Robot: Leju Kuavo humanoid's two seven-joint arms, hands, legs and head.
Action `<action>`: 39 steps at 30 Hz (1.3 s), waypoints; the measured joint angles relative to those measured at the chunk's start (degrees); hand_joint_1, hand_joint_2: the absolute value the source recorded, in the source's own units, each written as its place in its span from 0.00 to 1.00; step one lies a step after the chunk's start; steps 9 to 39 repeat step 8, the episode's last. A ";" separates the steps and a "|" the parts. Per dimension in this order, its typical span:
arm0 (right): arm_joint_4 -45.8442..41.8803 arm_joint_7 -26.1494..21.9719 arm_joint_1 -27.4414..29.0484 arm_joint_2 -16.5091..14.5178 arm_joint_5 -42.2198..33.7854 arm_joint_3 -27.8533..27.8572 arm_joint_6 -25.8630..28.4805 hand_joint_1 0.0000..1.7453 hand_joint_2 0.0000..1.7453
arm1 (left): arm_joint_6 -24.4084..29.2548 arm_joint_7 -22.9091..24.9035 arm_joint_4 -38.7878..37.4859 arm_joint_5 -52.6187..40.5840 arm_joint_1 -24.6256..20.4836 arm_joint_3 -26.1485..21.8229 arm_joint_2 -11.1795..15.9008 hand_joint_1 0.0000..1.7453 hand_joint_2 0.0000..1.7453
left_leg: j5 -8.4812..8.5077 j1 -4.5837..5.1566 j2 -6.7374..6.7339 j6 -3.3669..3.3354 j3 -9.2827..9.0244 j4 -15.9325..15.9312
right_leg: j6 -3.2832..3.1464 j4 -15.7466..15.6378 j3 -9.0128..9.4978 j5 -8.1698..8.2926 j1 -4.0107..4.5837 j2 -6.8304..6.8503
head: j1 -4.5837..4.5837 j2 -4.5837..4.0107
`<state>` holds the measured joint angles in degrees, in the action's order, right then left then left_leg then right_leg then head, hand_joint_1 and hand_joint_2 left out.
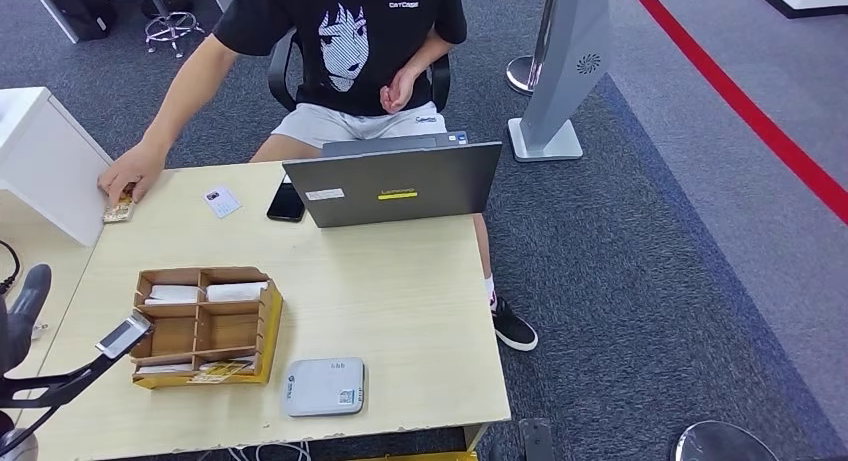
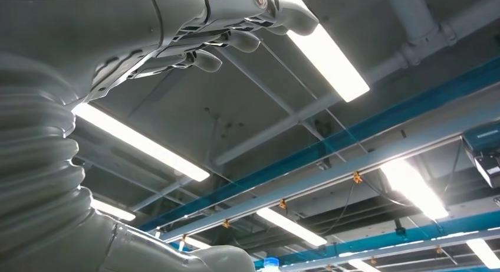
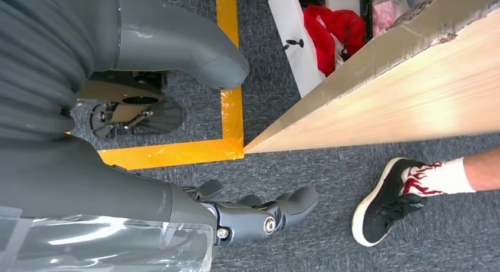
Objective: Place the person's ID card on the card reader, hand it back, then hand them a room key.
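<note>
head view — ID card: small white card (image 1: 222, 201) lying flat on the table (image 1: 400, 311), far side, just beside a black phone (image 1: 286, 202) and near the person's hand (image 1: 130, 171), which rests on a small item at the table's far left corner (can't tell what)
head view — card reader: flat grey-white slab (image 1: 324, 386) at the near edge, well apart from the ID card, just beside the wooden organizer (image 1: 203, 326)
head view — room keys: pale cards lying in the organizer's compartments, likely the keys (judgement, no print readable)
head view — other: open laptop (image 1: 395, 186) at the far edge, back towards the robot
head view — left arm: dark parts at the picture's left edge, hand itself not clear here
left wrist view — left hand: left hand (image 2: 230, 30) turned palm-up towards ceiling lights, fingers gently curved and apart, nothing in them
right wrist view — right hand: right hand (image 3: 259, 213) hanging below the table's edge over grey carpet, fingers loosely extended, holding nothing; a person's shoe (image 3: 386, 204) nearby
handling — ID card: probably light, thin, stiff, slick; lying flat so little edge to catch
handling — where to hold: best guess is pinch across a short edge, or slide it to the table's edge first to get under it (slip risk high, breakage risk low)
handling — stage: looks like the very start, card not yet picked up
</note>
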<state>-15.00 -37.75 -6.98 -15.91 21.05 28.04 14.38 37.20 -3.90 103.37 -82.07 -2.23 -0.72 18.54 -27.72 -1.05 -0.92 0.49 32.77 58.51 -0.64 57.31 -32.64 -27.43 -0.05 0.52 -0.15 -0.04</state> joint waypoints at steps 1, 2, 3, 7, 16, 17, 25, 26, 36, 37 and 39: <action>-0.01 0.00 0.00 0.01 0.00 0.00 0.00 0.00 1.00 | 0.00 0.00 0.31 0.00 0.15 0.00 -0.15 0.00 1.00 | 0.01 0.00 0.00 0.01 0.00 0.00 | 0.00 0.00 0.00 0.00 0.00 0.00 | -0.01 0.00; -0.01 0.00 0.00 0.02 0.00 0.00 0.00 0.00 1.00 | 0.00 0.00 0.55 0.00 0.25 0.00 -0.28 0.00 1.00 | 0.01 -0.01 0.00 0.01 0.00 0.00 | 0.00 0.01 0.00 0.00 0.01 0.00 | -0.02 0.00; 0.00 0.00 0.00 0.03 0.00 0.00 0.00 0.00 1.00 | 0.00 0.00 0.75 0.00 0.33 0.00 -0.40 0.00 1.00 | 0.01 -0.01 0.00 0.02 0.00 0.00 | 0.00 0.01 0.00 0.00 0.01 0.00 | -0.02 0.00; 0.00 0.00 0.01 0.06 -0.01 0.00 0.00 0.00 1.00 | 0.00 0.01 1.34 0.00 0.48 0.00 -0.73 0.00 1.00 | 0.02 -0.01 0.00 0.02 0.00 0.00 | -0.01 0.02 0.00 0.00 0.01 0.00 | -0.01 0.00; 0.00 0.00 0.01 0.07 -0.01 0.00 0.00 0.00 1.00 | 0.00 0.01 1.40 0.00 0.49 0.00 -0.76 0.00 1.00 | 0.02 -0.01 0.00 0.02 0.00 0.00 | -0.01 0.02 0.00 0.00 0.01 0.00 | -0.01 0.00; 0.00 0.00 0.01 0.07 -0.01 0.00 0.00 0.00 1.00 | 0.00 0.01 1.40 0.00 0.49 0.00 -0.76 0.00 1.00 | 0.02 -0.01 0.00 0.02 0.00 0.00 | -0.01 0.02 0.00 0.00 0.01 0.00 | -0.01 0.00; 0.00 0.00 0.01 0.07 -0.01 0.00 0.00 0.00 1.00 | 0.00 0.01 1.40 0.00 0.49 0.00 -0.76 0.00 1.00 | 0.02 -0.01 0.00 0.02 0.00 0.00 | -0.01 0.02 0.00 0.00 0.01 0.00 | -0.01 0.00; 0.00 0.00 0.01 0.07 -0.01 0.00 0.00 0.00 1.00 | 0.00 0.01 1.40 0.00 0.49 0.00 -0.76 0.00 1.00 | 0.02 -0.01 0.00 0.02 0.00 0.00 | -0.01 0.02 0.00 0.00 0.01 0.00 | -0.01 0.00; 0.00 0.00 0.01 0.07 -0.01 0.00 0.00 0.00 1.00 | 0.00 0.01 1.40 0.00 0.49 0.00 -0.76 0.00 1.00 | 0.02 -0.01 0.00 0.02 0.00 0.00 | -0.01 0.02 0.00 0.00 0.01 0.00 | -0.01 0.00; 0.00 0.00 0.01 0.07 -0.01 0.00 0.00 0.00 1.00 | 0.00 0.01 1.40 0.00 0.49 0.00 -0.76 0.00 1.00 | 0.02 -0.01 0.00 0.02 0.00 0.00 | -0.01 0.02 0.00 0.00 0.01 0.00 | -0.01 0.00; 0.00 0.00 0.01 0.07 -0.01 0.00 0.00 0.00 1.00 | 0.00 0.01 1.40 0.00 0.49 0.00 -0.76 0.00 1.00 | 0.02 -0.01 0.00 0.02 0.00 0.00 | -0.01 0.02 0.00 0.00 0.01 0.00 | -0.01 0.00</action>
